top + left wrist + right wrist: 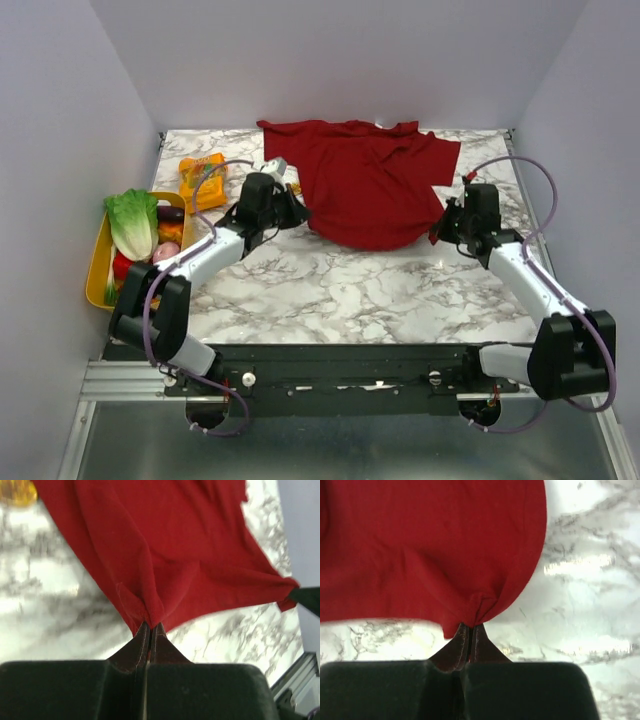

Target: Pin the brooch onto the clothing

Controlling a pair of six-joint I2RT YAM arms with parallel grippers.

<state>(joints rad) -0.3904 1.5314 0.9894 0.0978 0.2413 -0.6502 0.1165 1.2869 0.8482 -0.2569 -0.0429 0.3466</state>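
while in both jaws, t-shirt (370,190) (red)

- This is a robot test bench in a lab.
- Plain pale panels (60,120) box in a marble-pattern tabletop (330,290) at the left, back and right of the overhead view.
- A left arm (200,260) and a right arm (530,275) are mounted on a black bar (330,365) by an aluminium rail (110,385) along the bottom.
- Staged props: a red T-shirt (370,190) at upper centre, an orange snack packet (202,180) and a yellow tray (95,275) of toy vegetables (133,222) at left.
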